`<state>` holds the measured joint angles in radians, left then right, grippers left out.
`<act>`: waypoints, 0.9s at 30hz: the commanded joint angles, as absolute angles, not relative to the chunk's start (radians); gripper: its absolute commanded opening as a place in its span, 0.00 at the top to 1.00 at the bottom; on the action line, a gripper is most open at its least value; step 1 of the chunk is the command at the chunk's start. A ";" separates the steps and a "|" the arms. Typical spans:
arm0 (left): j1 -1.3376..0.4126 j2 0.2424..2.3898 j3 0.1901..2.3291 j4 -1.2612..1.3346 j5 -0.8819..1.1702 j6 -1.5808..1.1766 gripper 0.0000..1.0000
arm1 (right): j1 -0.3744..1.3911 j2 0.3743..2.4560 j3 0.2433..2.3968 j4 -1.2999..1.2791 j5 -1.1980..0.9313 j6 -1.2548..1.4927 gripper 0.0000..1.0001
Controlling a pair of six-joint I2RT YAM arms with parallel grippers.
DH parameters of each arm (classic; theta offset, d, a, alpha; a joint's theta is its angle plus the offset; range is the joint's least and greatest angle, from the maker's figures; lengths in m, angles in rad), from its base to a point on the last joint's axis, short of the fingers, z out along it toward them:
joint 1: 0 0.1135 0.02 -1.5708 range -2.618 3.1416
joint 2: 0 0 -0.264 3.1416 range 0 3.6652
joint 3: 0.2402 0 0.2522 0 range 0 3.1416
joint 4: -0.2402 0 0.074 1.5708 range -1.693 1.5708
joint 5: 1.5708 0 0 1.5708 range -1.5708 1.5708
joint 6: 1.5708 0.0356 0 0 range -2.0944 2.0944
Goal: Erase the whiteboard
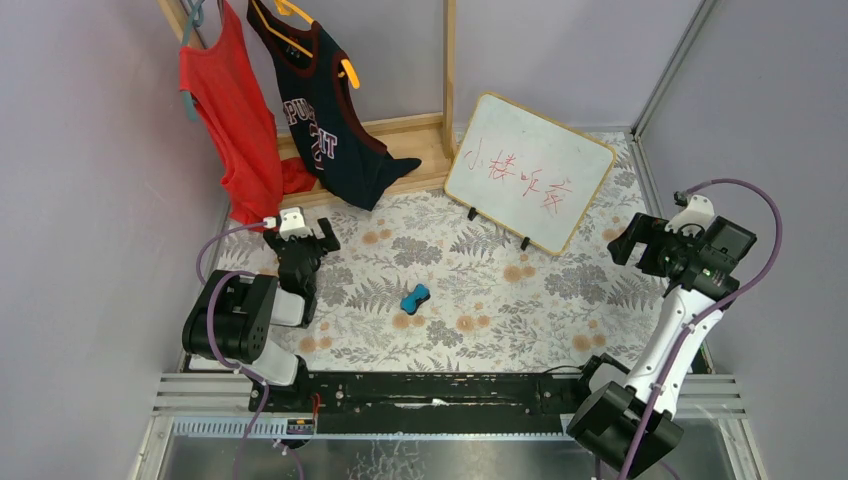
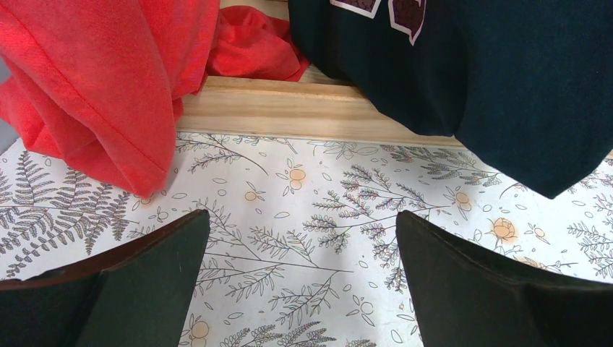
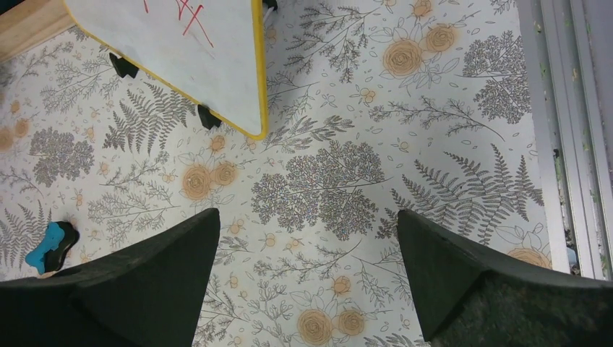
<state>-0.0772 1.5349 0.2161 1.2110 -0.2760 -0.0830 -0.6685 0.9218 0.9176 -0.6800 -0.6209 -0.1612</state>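
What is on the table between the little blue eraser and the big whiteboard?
Nothing but bare flowery tablecloth lies between the eraser and the whiteboard; the top view shows it.

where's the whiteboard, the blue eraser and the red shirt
whiteboard [image 1: 528, 172], top external view, middle of its white face
blue eraser [image 1: 415, 298], top external view, middle of its body
red shirt [image 1: 235, 120], top external view, middle of the cloth

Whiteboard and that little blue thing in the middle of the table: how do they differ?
The whiteboard is far larger than the blue eraser. The whiteboard is white, yellow-framed, with red writing; the eraser is blue and black. The whiteboard stands propped on small black feet; the eraser lies flat. Both sit on the floral tablecloth.
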 commanded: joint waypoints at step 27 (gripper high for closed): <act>-0.072 1.519 0.226 1.221 -0.267 -0.086 0.00 | -0.671 0.785 0.894 -0.624 -0.588 -0.085 0.01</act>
<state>-0.0772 1.5349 0.2161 1.2102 -0.2756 -0.0830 -0.6685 0.7853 0.8757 -0.6201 -0.5941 -0.0788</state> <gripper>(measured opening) 0.997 0.993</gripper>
